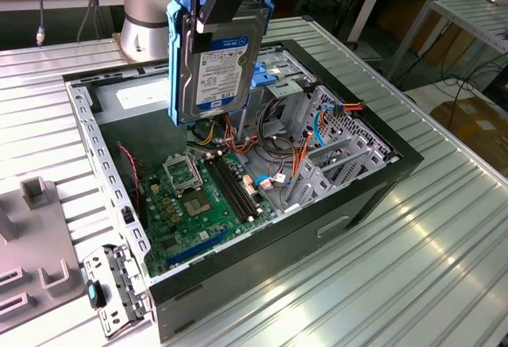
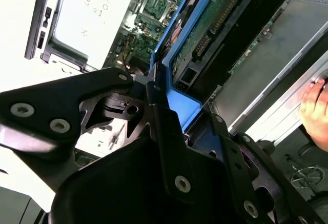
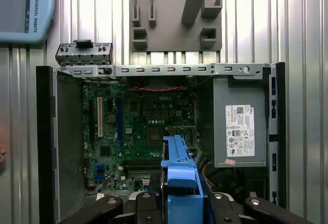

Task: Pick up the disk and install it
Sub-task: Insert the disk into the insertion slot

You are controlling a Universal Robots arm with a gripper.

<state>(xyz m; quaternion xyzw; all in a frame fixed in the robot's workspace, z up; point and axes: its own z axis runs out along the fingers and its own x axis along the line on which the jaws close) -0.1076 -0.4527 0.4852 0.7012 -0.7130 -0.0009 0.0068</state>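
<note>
The disk [image 1: 218, 61], a silver drive with a white-and-blue label in a blue carrier rail, hangs upright above the open computer case [image 1: 101, 152]. It is over the back of the case, near the motherboard [image 1: 198, 196] and beside the metal drive bay [image 1: 294, 85]. My gripper [image 1: 213, 1] is shut on its top edge. In the second wrist view the black fingers [image 2: 154, 106] clamp the blue rail [image 2: 187, 26], and the disk's green circuit board [image 2: 218, 14] faces the camera. In the first wrist view the blue rail [image 3: 179, 178] juts out between the fingers [image 3: 143, 203] above the motherboard [image 3: 138, 126].
A grey power supply box [image 3: 241, 131] with a white sticker fills one corner of the case. Orange and blue cables [image 1: 317, 129] run by the bay. A metal bracket with a latch [image 1: 111, 291] and a grey fixture [image 1: 36, 196] lie outside the case. A person's hand [image 2: 315, 106] is nearby.
</note>
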